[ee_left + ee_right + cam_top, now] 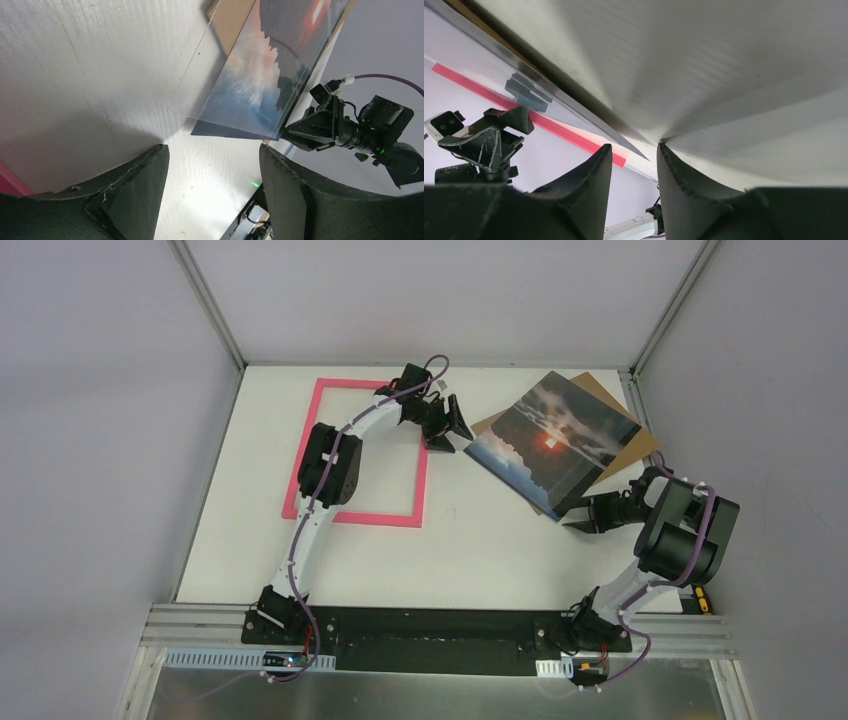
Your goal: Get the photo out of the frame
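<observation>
Right gripper [577, 521]: jaws narrowly parted, near corner of the photo [555, 440] right at the gap, no clamp visible. Left gripper [452, 427]: jaws wide, empty, over the tabletop [480, 550] between frame [380, 519] and photo. Photo is out of the frame, face up on a brown board [640, 445], right rear. Pink frame lies flat on the left, under the left arm.

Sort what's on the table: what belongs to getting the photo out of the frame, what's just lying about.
Belongs to the job: sunset photo, already out; pink frame, empty; brown backing board under the photo.
Just lying about: small yellow-orange item at the near right edge, too small to identify.
</observation>
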Available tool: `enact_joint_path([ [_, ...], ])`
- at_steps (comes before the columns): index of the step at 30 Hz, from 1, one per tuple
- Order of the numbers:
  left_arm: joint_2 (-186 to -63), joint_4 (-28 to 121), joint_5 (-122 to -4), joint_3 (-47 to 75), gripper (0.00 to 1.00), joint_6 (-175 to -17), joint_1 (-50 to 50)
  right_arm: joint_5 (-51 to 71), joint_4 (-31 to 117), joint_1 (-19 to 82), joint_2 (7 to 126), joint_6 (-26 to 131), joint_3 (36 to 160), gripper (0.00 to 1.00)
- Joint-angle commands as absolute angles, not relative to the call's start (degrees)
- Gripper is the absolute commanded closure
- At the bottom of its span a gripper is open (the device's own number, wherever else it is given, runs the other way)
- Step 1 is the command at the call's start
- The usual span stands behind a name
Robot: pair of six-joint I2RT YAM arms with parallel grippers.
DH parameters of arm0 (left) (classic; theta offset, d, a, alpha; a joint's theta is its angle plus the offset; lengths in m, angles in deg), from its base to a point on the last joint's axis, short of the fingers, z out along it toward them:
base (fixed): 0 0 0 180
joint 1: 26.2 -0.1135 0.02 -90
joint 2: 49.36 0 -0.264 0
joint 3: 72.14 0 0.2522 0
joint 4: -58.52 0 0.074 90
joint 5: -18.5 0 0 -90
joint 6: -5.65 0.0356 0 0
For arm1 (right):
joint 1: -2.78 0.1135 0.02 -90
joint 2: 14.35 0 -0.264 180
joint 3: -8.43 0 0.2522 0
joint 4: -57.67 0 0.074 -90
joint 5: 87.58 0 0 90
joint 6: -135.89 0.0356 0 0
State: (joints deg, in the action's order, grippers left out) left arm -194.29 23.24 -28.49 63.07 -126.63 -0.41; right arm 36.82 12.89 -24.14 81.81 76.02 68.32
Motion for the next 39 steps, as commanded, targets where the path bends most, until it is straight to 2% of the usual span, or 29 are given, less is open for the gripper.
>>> enact_joint_path([
  [1,-191.2,21.3,-29.0,62.4,0.32,-125.7,-0.8,39.2,18.2,-24.0,84.0,75.4,66.8,0.61],
  [5,-192.5,21.3,-28.4,63.2,0.33,-126.2,-0.8,40.6,19.6,-23.6,85.5,75.5,67.2,0.66],
  [10,-194.4,21.3,-28.3,64.6,0.34,-127.8,-0.8,41.2,20.5,-23.0,85.4,75.2,67.0,0.68],
  [17,-195.9,21.3,-29.1,66.0,0.34,-129.6,-0.8,41.4,20.6,-21.4,86.0,74.4,67.5,0.86],
  [20,-196.3,21.3,-29.3,66.1,0.34,-130.3,-0.8,40.8,19.3,-20.9,85.0,73.8,67.8,1.0],
  [33,-197.7,21.3,-28.5,67.6,0.34,-131.7,-0.8,28.5,-1.1,-20.6,68.5,72.8,71.3,1.0],
  [39,-197.3,21.4,-28.0,67.7,0.33,-132.1,-0.8,28.7,-0.8,-19.1,65.1,75.4,73.2,1.0],
])
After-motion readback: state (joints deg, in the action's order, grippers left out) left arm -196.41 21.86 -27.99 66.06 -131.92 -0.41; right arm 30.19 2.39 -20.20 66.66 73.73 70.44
